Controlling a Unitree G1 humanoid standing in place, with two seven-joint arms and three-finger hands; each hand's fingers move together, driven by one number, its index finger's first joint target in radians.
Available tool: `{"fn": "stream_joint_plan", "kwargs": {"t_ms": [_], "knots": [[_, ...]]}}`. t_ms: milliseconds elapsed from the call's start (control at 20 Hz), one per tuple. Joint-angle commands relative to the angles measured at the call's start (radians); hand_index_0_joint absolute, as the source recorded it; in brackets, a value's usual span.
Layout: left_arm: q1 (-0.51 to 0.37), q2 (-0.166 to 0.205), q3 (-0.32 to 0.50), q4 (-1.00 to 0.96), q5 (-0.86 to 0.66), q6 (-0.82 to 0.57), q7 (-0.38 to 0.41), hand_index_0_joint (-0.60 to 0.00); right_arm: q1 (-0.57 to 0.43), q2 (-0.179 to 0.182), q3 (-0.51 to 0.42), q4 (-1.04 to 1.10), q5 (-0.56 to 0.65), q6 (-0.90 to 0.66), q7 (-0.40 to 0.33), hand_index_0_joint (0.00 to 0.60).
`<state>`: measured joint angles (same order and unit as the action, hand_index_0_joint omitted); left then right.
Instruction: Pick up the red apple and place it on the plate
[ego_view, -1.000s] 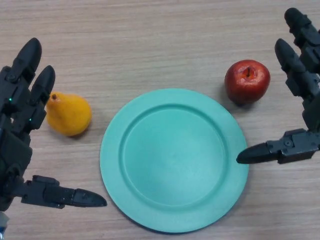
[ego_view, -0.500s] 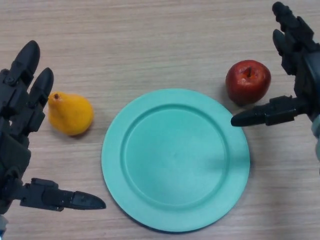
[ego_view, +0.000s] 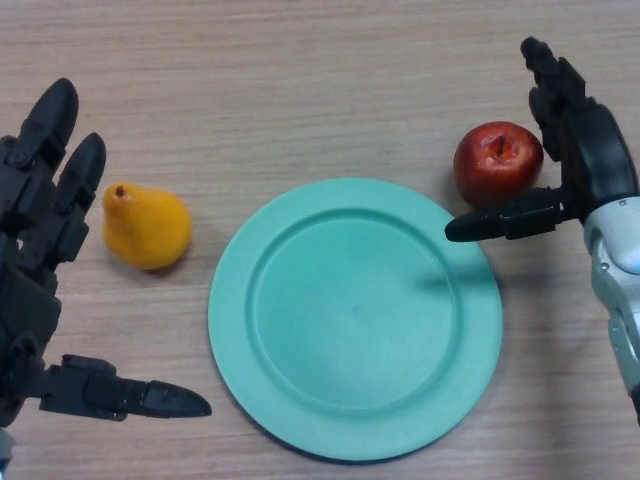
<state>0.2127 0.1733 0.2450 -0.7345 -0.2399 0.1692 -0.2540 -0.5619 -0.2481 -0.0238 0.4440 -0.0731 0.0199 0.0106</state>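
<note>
Two hands showing; right hand (ego_view: 585, 160) is bracketing the red apple (ego_view: 498, 163) near the table's right edge, fingers spread behind it, thumb below, gripping nothing. Closing evenly around the apple's widest part looks best before lifting toward the plate (ego_view: 355, 318). Left hand (ego_view: 35, 270) is idling open at the left edge.

One red apple (ego_view: 497, 162), one yellow pear (ego_view: 147, 226) and one teal plate (ego_view: 355, 318) lie on the wooden bench (ego_view: 300, 90). That makes two pieces of fruit and a single dish. Two black hands show, the left hand (ego_view: 35, 260) and the right hand (ego_view: 580, 150).
</note>
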Motion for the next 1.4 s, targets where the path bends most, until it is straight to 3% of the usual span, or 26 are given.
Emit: {"fn": "stream_joint_plan", "kwargs": {"t_ms": [50,100,150,450,750,900,1100,1300,1350,1400], "knots": [[-0.008,0.017,0.048,-0.041,0.006,-0.155,0.015,0.000,-0.078,-0.022,-0.021,-0.026,-0.009,-0.142,-0.058,0.350],[-0.009,0.017,0.051,-0.040,0.004,-0.157,0.018,0.000,-0.087,-0.014,-0.018,-0.001,-0.009,-0.129,-0.072,0.501],[-0.008,0.017,0.054,-0.042,0.002,-0.155,0.023,0.000,-0.103,0.000,-0.023,0.022,0.013,-0.106,-0.088,0.596],[-0.009,0.017,0.048,-0.053,0.006,-0.146,0.039,0.000,-0.102,0.015,-0.022,-0.067,0.098,-0.030,-0.107,0.600],[-0.007,0.017,0.043,-0.076,-0.006,-0.133,0.025,0.000,0.100,0.053,0.071,-0.545,0.081,0.149,-0.067,0.600],[0.004,0.017,0.036,-0.075,-0.006,-0.145,0.031,0.000,0.233,0.057,0.182,-0.709,0.038,0.177,-0.073,0.600],[0.023,0.017,0.029,-0.081,-0.008,-0.169,0.043,0.000,0.335,0.058,0.286,-0.686,-0.034,0.095,-0.114,0.600],[0.039,0.017,0.010,-0.085,-0.007,-0.193,0.048,0.000,0.386,0.058,0.329,-0.680,-0.008,0.106,-0.125,0.600],[0.039,0.017,0.010,-0.084,-0.007,-0.194,0.048,0.000,0.386,0.058,0.330,-0.681,-0.010,0.109,-0.124,0.499],[0.041,0.017,0.009,-0.083,-0.007,-0.197,0.049,0.000,0.388,0.058,0.332,-0.685,-0.019,0.116,-0.120,0.349]]}}
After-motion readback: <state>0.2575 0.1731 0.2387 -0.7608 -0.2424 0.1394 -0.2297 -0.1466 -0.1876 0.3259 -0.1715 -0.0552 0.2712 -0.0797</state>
